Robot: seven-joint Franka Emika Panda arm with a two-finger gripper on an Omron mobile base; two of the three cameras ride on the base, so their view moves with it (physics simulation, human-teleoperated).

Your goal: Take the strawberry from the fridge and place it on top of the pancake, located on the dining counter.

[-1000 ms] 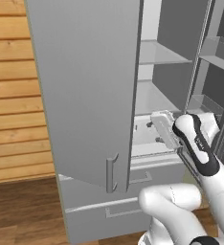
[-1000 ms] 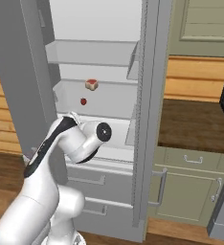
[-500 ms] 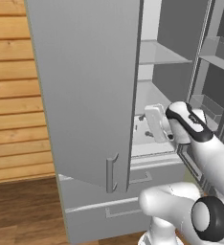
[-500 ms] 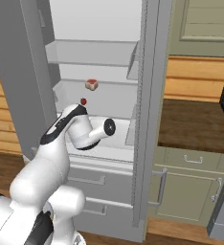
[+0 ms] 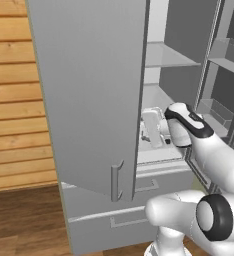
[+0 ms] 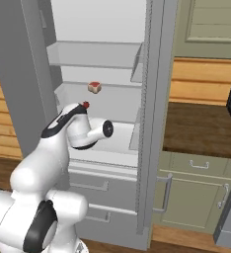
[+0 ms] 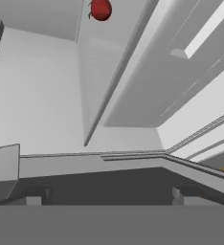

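The fridge [image 6: 102, 29] stands open, with pale glass shelves inside. On its middle shelf lies the strawberry [image 6: 86, 105], tiny and dark red, just above my arm's dark wrist. In the hand view the strawberry [image 7: 100, 8] shows at the top edge, well ahead of the gripper [image 7: 109, 197], whose fingertips [image 7: 35, 198] stand wide apart with nothing between them. The gripper [image 5: 150, 133] is in front of the fridge's shelves and behind the edge of the door. The pancake and the dining counter are out of view.
The open grey door [image 5: 89, 100] with its bar handle hangs close on the arm's left. A pale block with a red top [image 6: 94, 87] sits behind the berry. Door bins [image 5: 224, 50] line the right door. Drawers [image 6: 95, 185] lie below. A dark worktop [image 6: 201, 131] runs to the right.
The hand has passed across the front of the fridge, moving left in the left base view and up toward the berry's shelf. The jaws have stayed wide.
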